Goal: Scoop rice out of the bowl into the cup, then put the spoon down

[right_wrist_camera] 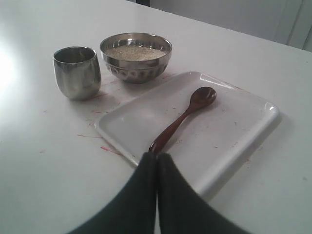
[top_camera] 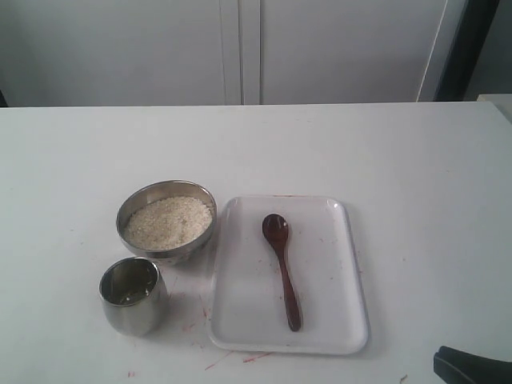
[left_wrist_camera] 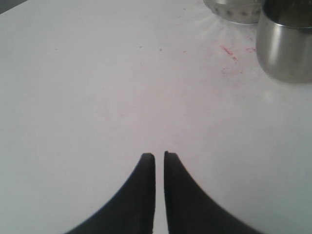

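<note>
While the slim dark reddish-brown wooden spoon [top_camera: 282, 268] lies flat on the white rectangular plastic tray [top_camera: 328, 320], neither end effector grasps anything. In the exterior view the spoon's small oval head points to about 12 o'clock, and its long thin handle runs toward 6 o'clock, leaning slightly to 5.

The wide, shallow, round shiny steel bowl [top_camera: 164, 189] stands on the white counter [top_camera: 416, 176] at 9 o'clock of the tray, just beside its edge. It is filled almost to the rim with small white uncooked rice grains [top_camera: 170, 220]. The small shiny steel cup [top_camera: 136, 312] stands upright at about 7 o'clock of the bowl, just beside it. Faint red marks [top_camera: 240, 358] streak the counter near the cup and the tray's edge.

The left end effector [left_wrist_camera: 159, 155] is slightly open, its two dark fingers parted by a narrow gap with nothing between them. It is over bare counter, well apart from the cup.

The right end effector [right_wrist_camera: 157, 155] is clenched and empty. Its tips are well apart from the spoon's handle, high above the counter beyond the tray's edge. In the exterior view only a dark part of the right arm [top_camera: 472, 368] shows, at 5 o'clock of the tray.
</note>
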You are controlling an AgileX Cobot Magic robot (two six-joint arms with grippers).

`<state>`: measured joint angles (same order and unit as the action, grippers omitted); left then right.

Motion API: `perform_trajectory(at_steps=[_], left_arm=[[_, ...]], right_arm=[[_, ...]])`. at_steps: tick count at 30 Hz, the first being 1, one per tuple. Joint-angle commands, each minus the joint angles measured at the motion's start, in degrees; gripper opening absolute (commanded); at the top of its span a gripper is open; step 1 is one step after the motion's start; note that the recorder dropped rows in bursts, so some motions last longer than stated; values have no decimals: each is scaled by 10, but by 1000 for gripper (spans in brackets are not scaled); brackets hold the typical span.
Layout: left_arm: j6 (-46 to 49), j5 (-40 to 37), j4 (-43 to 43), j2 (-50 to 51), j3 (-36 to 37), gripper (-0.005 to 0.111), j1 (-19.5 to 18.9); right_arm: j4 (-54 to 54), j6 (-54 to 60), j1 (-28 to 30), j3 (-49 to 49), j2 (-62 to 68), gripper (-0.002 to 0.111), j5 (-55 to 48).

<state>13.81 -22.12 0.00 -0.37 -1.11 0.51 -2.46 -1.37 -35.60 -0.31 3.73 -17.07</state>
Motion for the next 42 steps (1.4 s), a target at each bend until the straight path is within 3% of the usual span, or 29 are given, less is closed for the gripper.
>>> perform_trajectory(at_steps=[1, 5, 13, 24, 42], left_arm=[[-3, -28, -3, 4, 5, 14, 2], [-3, -28, -3, 4, 5, 14, 2], [-3, -28, -3, 4, 5, 14, 2], [-3, -28, -3, 4, 5, 14, 2], [-3, -28, -3, 4, 5, 14, 2]], right_arm=[[-3, -3, 3, 3, -2, 0, 1], [-3, -3, 20, 3, -2, 0, 0], [-3, -3, 176, 3, -2, 0, 0], [-3, -3, 299, 3, -2, 0, 0], [-3, -3, 351, 3, -2, 0, 0]])
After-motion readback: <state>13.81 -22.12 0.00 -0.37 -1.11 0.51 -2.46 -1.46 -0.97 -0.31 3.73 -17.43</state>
